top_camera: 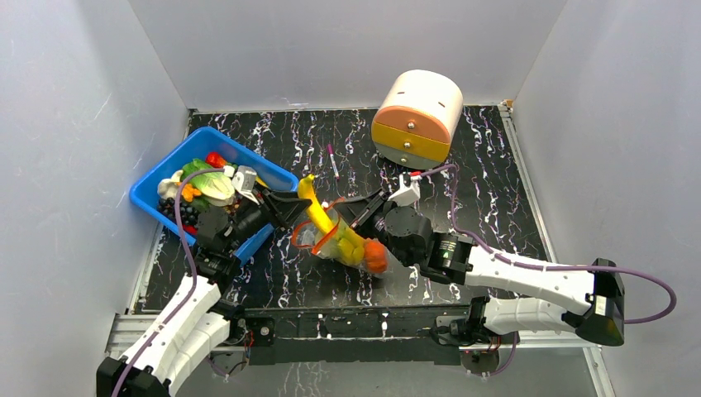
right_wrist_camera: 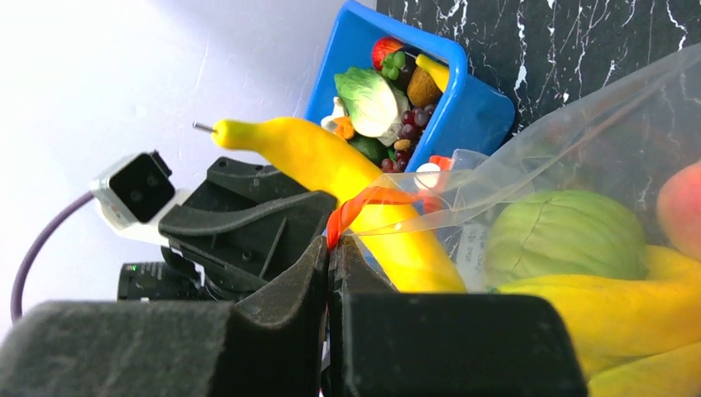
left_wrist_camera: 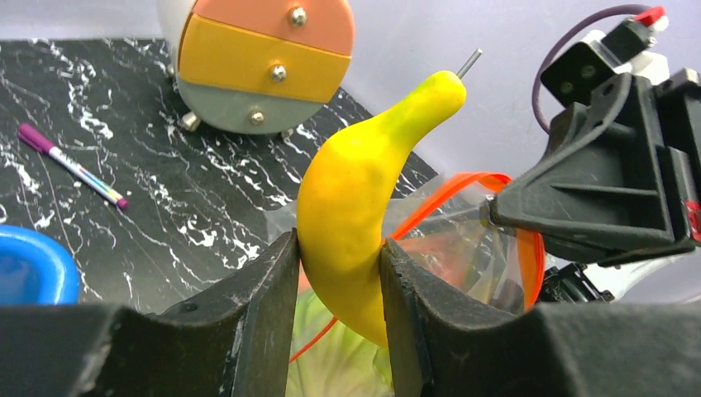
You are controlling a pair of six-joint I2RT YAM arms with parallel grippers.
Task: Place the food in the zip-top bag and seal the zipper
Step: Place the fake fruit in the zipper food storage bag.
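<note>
Taking the zip-top bag (top_camera: 331, 241) as our reference, we note the blue bin (top_camera: 157, 192) well to its left, holding the food not yet bagged. Between bin and bag, the left gripper (left_wrist_camera: 339, 241) is clamped across the middle of a yellow banana (left_wrist_camera: 364, 165), one finger on each flank. The banana stands tilted. Its stem end points up and away from the bag, and its lower end points down into the bag's mouth. We judge that lower end to lie already inside the loop of the zipper (right_wrist_camera: 364, 201). The banana's long axis runs roughly in line with the bag's length, so the coming move turns on sliding it lengthwise, down and rightward, towards the bag's closed end; the left arm carries it. Inside the bag lie a green cabbage (right_wrist_camera: 566, 236) and an orange fruit (top_camera: 375, 256). On the bag's right side, the right gripper (right_wrist_camera: 335, 248) is pinched together on the zipper at the mouth's rim, holding the mouth raised and open. Further right of the bag, well apart, stands a drawer unit (top_camera: 417, 116).
</note>
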